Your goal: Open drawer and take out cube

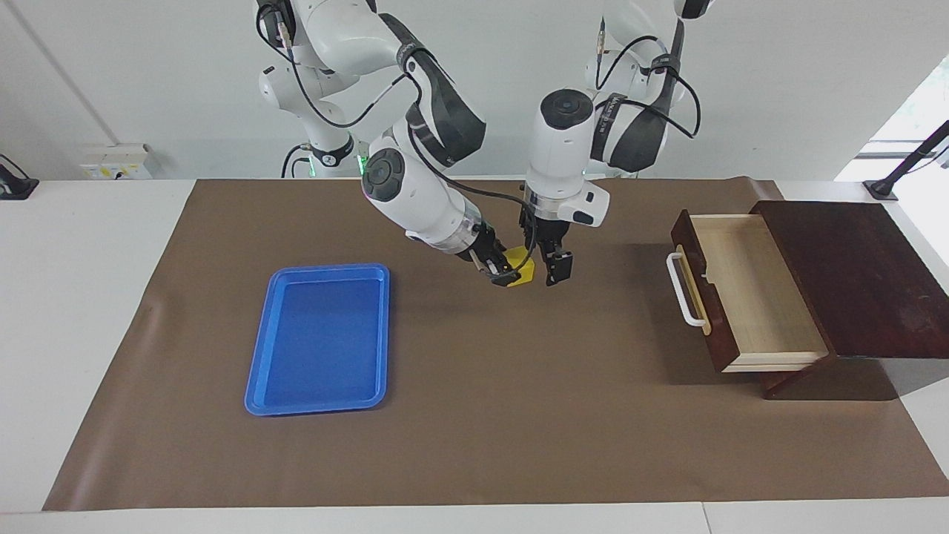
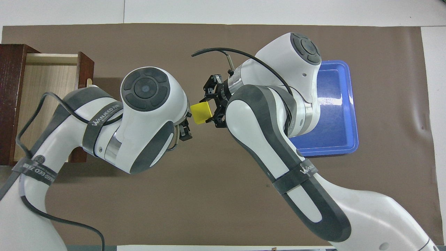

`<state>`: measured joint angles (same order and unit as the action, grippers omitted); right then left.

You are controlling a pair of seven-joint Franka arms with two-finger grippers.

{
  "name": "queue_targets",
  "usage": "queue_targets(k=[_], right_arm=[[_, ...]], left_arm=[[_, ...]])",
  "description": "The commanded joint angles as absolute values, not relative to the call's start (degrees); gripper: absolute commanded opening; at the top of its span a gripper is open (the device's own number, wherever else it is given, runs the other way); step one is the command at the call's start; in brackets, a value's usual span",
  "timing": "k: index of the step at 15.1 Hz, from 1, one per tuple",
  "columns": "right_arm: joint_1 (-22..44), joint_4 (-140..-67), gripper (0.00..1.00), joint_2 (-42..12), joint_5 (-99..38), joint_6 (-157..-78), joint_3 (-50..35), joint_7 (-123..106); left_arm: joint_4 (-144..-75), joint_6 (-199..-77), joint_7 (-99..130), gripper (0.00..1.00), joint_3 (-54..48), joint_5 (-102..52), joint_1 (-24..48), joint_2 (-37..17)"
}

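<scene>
Right now my right gripper [image 1: 510, 271] has its two fingers closed around the yellow cube [image 1: 521, 267], holding it in the air above the bare middle of the brown table mat [image 1: 474, 415]. In the overhead view the cube [image 2: 201, 112] sits at the fingertips of the right gripper [image 2: 213, 112], with most of its body sticking out toward the left arm. My left gripper [image 1: 554, 261] hangs just beside the cube, pointing down; its fingers look parted and hold nothing, so I judge this to be a handover whose receiving grip is made and whose giving grip is let go.

To do this step well, I want the left gripper backed straight away from the cube before the right arm moves, so no finger clips a corner and twists the cube in the grip. I'd keep the right wrist steady and the squeeze firm, since the hold seems to be on one end of the cube only.

Toward the left arm's end of the table, the drawer [image 1: 749, 297] stands pulled well out of its dark wooden box [image 1: 852, 274], white handle [image 1: 683, 291] facing the middle, pale interior empty. Toward the right arm's end lies the blue tray [image 1: 319, 337], also empty, well apart from both grippers.
</scene>
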<state>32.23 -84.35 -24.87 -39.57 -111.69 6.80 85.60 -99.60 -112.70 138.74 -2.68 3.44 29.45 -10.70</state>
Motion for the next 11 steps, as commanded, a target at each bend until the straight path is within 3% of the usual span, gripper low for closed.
queue_targets(k=[1,7,11], right_arm=[[28.67,-83.5,0.0,-25.14,-41.91,-111.71,6.5,85.79],[13.73,-84.28,0.0,-24.43,-43.95,-104.69,6.59,78.75],[4.68,-92.53,0.0,-22.33,-43.77,-104.59,7.21,76.74]], left_arm=[[-101.6,-110.49,130.99,1.0,-2.81,3.52,24.89,-8.35],[-102.13,-110.13,111.48,1.0,-2.81,3.52,14.16,-8.52],[-104.15,-111.97,98.73,1.0,-2.81,3.52,7.93,-8.26]])
